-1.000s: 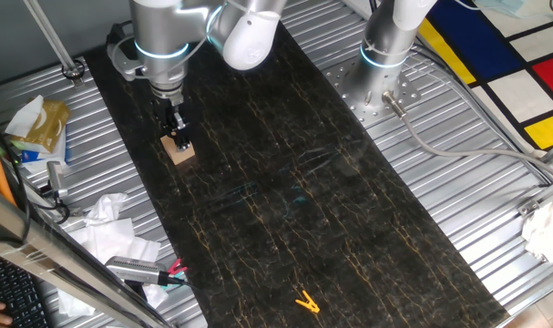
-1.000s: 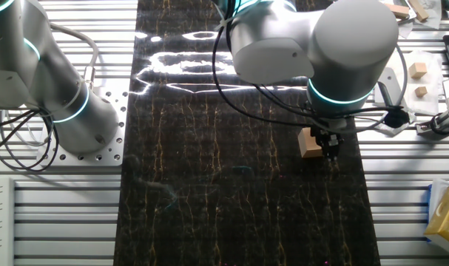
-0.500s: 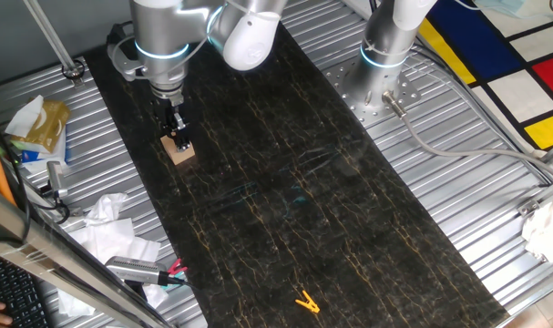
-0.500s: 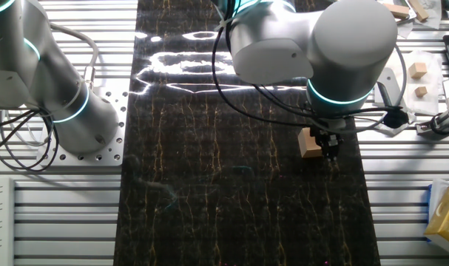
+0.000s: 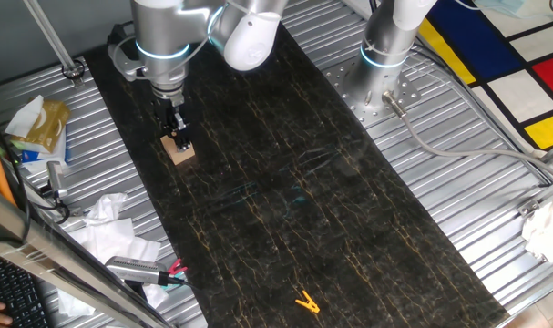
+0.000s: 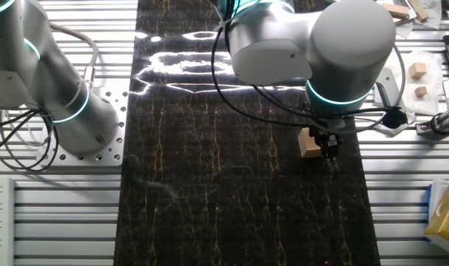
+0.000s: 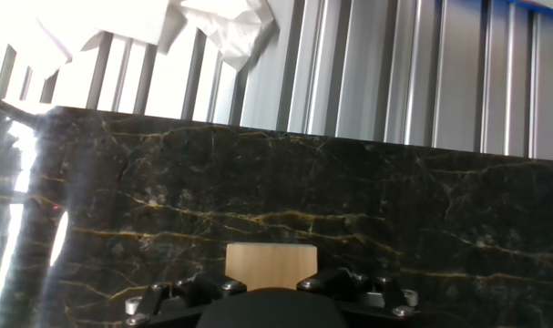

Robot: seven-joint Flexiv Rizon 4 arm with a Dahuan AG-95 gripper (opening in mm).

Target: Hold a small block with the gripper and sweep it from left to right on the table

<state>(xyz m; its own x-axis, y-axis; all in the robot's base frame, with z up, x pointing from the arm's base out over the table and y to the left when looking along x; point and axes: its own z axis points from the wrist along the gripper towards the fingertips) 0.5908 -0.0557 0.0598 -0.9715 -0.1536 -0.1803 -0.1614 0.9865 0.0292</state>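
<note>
Jaws of the gripper (image 5: 179, 142) are closed down onto the small block (image 5: 178, 151), as far as I can judge; in the hand view the block (image 7: 269, 266) sits between the two black finger mounts at the bottom centre of the frame, though the contact faces themselves are hidden from me.

Surface: I see the desk (image 5: 285, 182) as a long black marble-patterned strip with thin gold veins, bordered on both long sides by ribbed silver metal (image 5: 458, 200). Crumpled white paper (image 5: 107, 228) lies on the ribbing at lower left of one fixed view, and a small yellow clip (image 5: 305, 302) rests on the desk near the bottom centre, well apart from the block. A second arm's base (image 5: 381, 68) stands at upper right.

Block: light tan wood, plain faces, cube-shaped, resting on the desk in the upper left of that view, near the desk's left edge. In the other fixed view it (image 6: 308, 142) shows at right of centre, just beside the gripper (image 6: 329, 148).

Arm: the silver arm with its light-blue ring (image 5: 162, 52) descends near-vertically onto the block.
</note>
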